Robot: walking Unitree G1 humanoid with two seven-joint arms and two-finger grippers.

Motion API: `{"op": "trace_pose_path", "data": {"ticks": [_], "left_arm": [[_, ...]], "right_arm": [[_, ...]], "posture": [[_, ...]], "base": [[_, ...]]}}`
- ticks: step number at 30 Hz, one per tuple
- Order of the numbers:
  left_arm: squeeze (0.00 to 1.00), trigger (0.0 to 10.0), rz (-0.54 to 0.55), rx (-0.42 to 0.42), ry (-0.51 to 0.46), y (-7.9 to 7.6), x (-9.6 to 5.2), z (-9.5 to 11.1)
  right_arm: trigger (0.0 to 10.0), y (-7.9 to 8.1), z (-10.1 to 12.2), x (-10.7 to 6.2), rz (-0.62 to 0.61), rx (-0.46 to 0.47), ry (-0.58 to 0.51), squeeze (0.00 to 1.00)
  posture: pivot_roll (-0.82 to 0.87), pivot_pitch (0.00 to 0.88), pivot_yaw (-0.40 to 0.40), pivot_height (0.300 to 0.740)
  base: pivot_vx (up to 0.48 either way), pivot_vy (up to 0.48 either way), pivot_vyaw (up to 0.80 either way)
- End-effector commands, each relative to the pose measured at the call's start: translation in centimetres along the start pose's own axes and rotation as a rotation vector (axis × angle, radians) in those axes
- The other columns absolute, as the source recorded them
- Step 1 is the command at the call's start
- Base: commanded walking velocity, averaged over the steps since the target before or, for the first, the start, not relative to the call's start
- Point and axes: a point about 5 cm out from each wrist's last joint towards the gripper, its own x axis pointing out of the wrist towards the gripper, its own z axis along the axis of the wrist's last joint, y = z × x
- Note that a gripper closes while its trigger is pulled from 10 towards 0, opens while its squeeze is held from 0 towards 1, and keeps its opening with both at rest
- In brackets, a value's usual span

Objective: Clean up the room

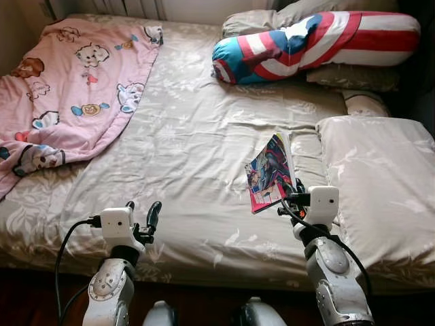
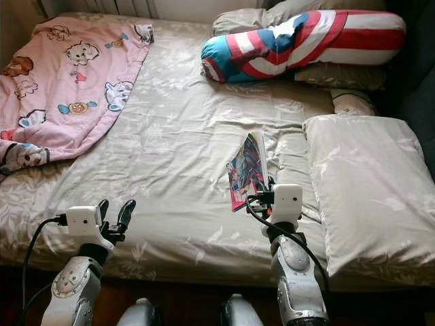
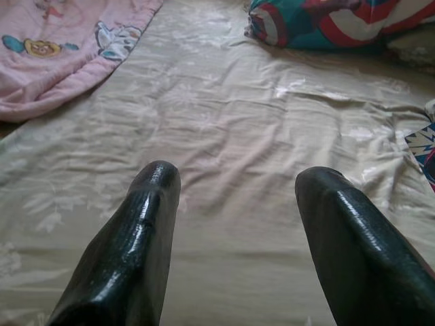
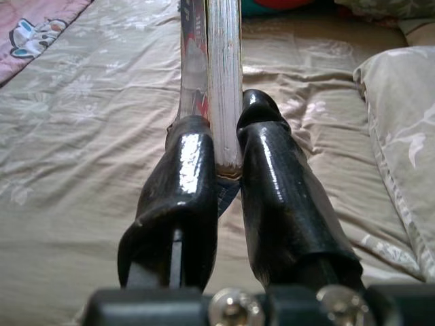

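Right wrist view: right hand [image 4: 228,146] clamped on a book [image 1: 270,172] above the bed [image 1: 197,136]; left hand [image 3: 238,204] spread apart.

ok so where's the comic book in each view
Left eye: comic book right of centre, in the right gripper.
Right eye: centre.
Left wrist: corner at the edge.
Right wrist: edge-on between the fingers.
Shared landmark: pink blanket.

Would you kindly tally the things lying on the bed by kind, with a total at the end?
Pillows and cushions: 5, namely the striped star bolster, the large beige pillow, two flat pillows and a small roll
Blankets: 1, the pink cartoon blanket
Comic books: 1, the comic book, pinched in the right gripper
Total: 7
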Motion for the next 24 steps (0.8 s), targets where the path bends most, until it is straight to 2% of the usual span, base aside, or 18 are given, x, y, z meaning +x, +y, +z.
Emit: {"op": "trace_pose_path", "data": {"ticks": [1,4,7,24], "left_arm": [[0.00,10.0,-0.006,0.009,0.019,-0.17,-0.29,-0.28],[0.00,10.0,-0.006,0.008,0.018,-0.16,-0.28,-0.27],[0.00,10.0,-0.007,0.007,0.017,-0.16,-0.30,-0.27],[0.00,10.0,-0.025,-0.006,0.022,-0.46,-0.33,-0.30]], "right_arm": [[10.0,-0.22,0.24,-0.05,-0.008,-0.008,-0.022,0.00],[10.0,-0.09,-0.07,0.06,0.001,-0.023,0.011,0.00],[10.0,-0.05,0.10,0.04,0.006,-0.020,-0.009,0.00],[10.0,-0.19,0.27,-0.04,-0.003,-0.009,-0.028,0.00]], "posture": [[0.06,0.221,-0.066,0.663],[0.06,0.221,-0.066,0.659],[0.06,0.221,-0.067,0.639],[0.06,0.220,-0.065,0.639]], "base": [[0.000,0.000,0.00],[0.000,0.000,0.00],[0.000,0.000,0.00],[0.000,0.000,0.00]]}}
